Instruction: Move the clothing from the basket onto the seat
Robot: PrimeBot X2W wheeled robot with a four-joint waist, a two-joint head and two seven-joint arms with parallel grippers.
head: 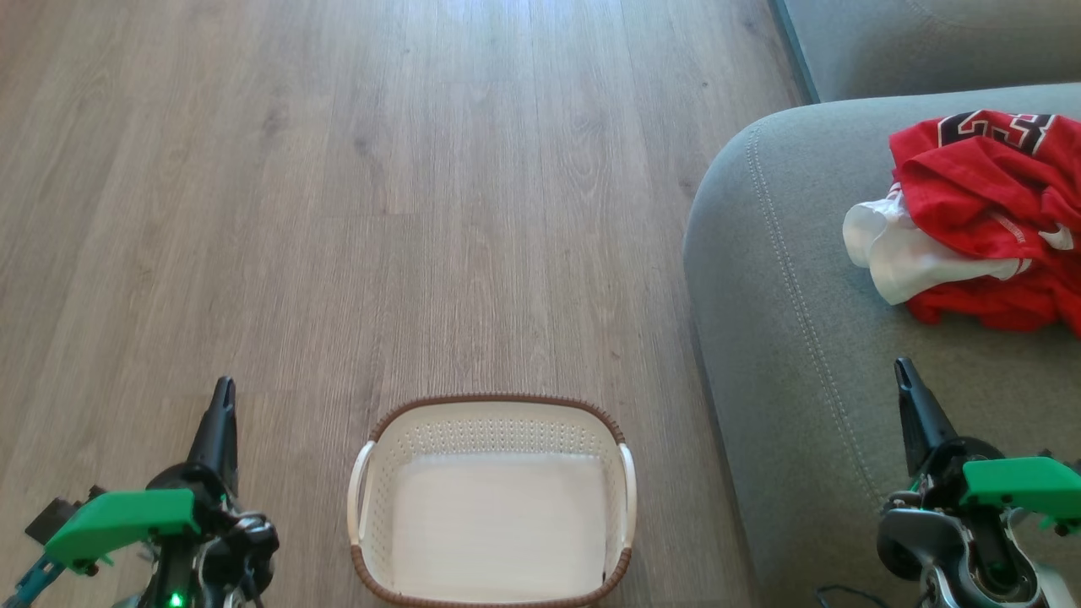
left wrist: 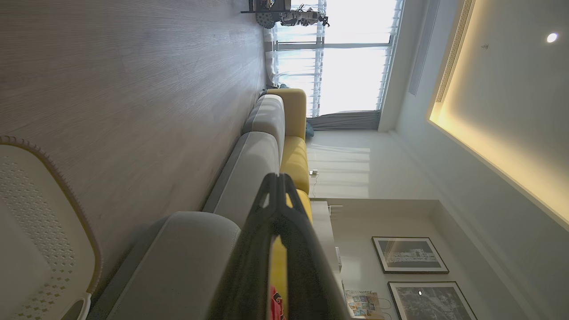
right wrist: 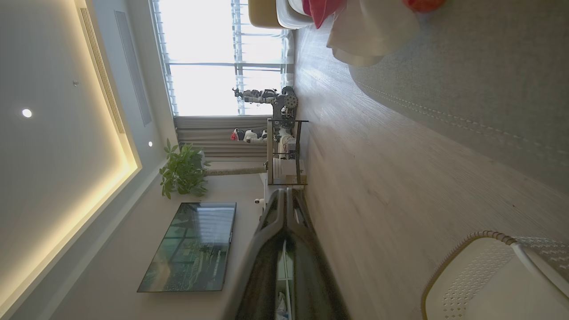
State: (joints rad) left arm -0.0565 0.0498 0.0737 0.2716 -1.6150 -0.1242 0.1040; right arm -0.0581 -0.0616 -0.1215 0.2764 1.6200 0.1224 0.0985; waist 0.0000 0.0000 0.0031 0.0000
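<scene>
Here, in the head view, the clothing (head: 984, 211) lies in a crumpled heap on the seat (head: 785, 338) at about two o'clock. It is a red jersey with black-and-white lettering at its top edge, and a white garment pokes out from under the red on the side facing the floor (head: 338, 211). The basket (head: 492, 405) stands upright on the wooden floor at six o'clock, just beside the seat's rounded corner but not touching it, with its whole pale bottom showing. The left gripper (head: 224, 390) sits at eight o'clock over the floor, beside the basket's left handle and apart from it. Its two dark fingers are pressed together with nothing between them. The right gripper (head: 902, 367) is at four o'clock above the seat cushion, short of the heap and clear of it. Its fingers are likewise closed tight on nothing. Each wrist view shows that arm's fingers meeting at the tips.
</scene>
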